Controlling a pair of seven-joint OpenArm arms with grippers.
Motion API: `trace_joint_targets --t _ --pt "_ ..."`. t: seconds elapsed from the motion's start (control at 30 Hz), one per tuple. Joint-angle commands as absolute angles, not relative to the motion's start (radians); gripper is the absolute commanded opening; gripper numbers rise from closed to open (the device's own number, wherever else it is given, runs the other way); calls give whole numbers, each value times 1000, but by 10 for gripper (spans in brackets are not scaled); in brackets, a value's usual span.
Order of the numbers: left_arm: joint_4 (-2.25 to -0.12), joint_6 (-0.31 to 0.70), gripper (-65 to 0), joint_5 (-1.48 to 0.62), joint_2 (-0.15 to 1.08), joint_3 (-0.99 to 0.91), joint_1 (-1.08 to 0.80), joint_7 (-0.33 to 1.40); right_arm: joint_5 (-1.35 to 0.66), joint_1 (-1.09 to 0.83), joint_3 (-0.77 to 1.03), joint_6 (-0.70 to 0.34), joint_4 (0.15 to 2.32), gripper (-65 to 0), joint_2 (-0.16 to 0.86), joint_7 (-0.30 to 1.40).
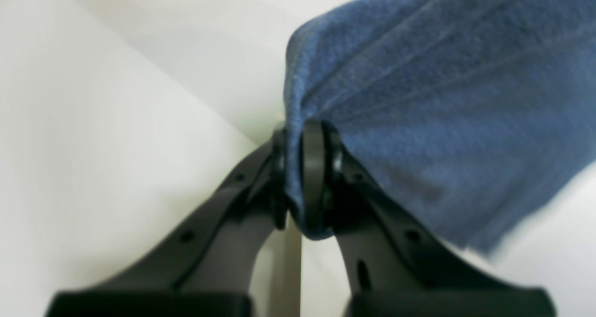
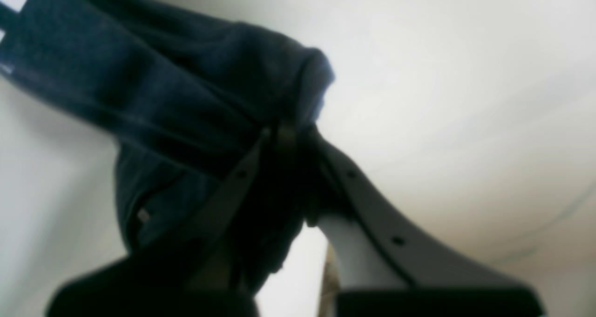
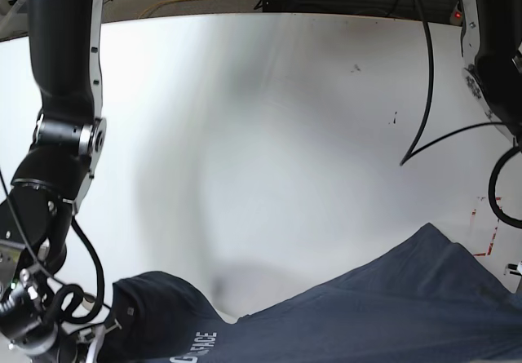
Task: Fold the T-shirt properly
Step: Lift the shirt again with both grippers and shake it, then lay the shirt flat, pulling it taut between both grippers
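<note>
Bright diffuse light, blurred wrist views; right wrist backlit, dim

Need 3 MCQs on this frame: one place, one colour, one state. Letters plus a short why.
1. Where in the base view does the T-shirt lie?
A. far edge B. near edge C. centre
2. Colour of its printed letters?
A. white B. yellow C. red
3. State of the left gripper?
A. open, empty B. shut on the T-shirt C. shut on a cable

B: the cloth fills the bottom of the table.
A: the print is white.
B: blue cloth is pinched between its fingertips.
</note>
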State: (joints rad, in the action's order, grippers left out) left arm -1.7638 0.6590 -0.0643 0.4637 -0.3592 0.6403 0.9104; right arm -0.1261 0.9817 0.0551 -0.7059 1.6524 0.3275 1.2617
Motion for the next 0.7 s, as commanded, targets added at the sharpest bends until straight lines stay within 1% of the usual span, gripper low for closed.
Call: trace_joint_targets --t 0.0,0.07,0.13,0.27,0.43,0.57,0.67 --pt "-1836 648 -650 -45 479 -364 602 903 -87 941 117 -698 1724 -650 352 1279" --pt "-1880 662 -650 -45 478 -372 507 903 -87 840 151 -698 1768 -650 352 1279" --pt "-1913 697 -650 -45 476 -389 409 903 -90 740 179 -698 1813 -650 352 1279" --pt "-1936 698 -650 -45 440 -458 226 903 -143 539 239 -698 1871 -650 349 1279" --pt "-1933 698 -650 -45 420 -561 25 903 -306 286 355 -698 1923 -650 315 1279" --pt "-1929 698 -650 -45 418 -576 -117 900 -507 107 378 -698 1925 -650 312 1274" --pt "-1928 698 -650 -45 418 -578 -194 900 -598 5 404 -698 1922 -650 309 1273"
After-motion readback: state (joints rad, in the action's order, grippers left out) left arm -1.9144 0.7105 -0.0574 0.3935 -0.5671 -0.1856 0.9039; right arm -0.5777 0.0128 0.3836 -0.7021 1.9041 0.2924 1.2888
